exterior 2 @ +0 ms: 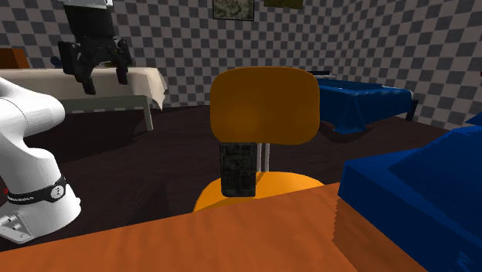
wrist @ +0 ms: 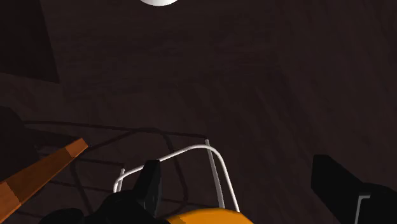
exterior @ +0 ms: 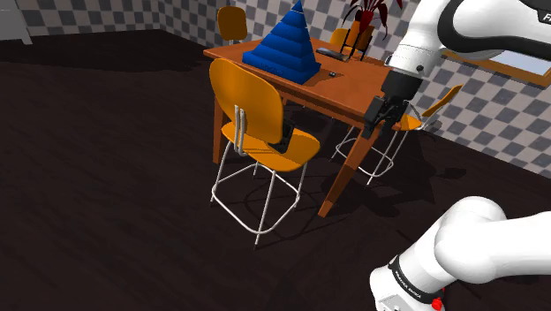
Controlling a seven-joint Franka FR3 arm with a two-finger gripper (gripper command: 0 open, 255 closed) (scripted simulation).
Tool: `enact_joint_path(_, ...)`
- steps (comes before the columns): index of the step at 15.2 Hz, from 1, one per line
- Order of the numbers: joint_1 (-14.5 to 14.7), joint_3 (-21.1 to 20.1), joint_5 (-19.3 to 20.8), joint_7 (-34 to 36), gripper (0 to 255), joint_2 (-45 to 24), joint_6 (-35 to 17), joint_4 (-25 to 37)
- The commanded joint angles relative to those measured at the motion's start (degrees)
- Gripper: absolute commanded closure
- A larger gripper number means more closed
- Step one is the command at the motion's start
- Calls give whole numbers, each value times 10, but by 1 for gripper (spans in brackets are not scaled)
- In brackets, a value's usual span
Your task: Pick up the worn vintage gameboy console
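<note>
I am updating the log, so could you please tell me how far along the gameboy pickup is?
Done: nothing yet; the gameboy console stands untouched on the seat of the orange chair, against its backrest. In hand: the tool hangs open and empty, higher than the seat and off to one side of the chair. Left: reaching the console, closing on it, and lifting.

Dim renders, dark floor, soft shadows

Only a cut-off white "F" reads, on the black band of the white robot arm's upper link [exterior: 530, 16]; lettering on its lower black joint band [exterior 2: 35, 194] is illegible.
</note>
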State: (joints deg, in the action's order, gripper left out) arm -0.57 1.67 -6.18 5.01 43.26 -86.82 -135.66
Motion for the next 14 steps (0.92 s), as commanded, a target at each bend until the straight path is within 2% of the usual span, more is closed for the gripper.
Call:
enact_joint_path(1,0,0,0,0,0,0,0,0)
enact_joint_path(7,-2,-14,6,9,0,-111,-105,23)
enact_joint_path(14,-5,-26,19,25,0,-251,-204,86)
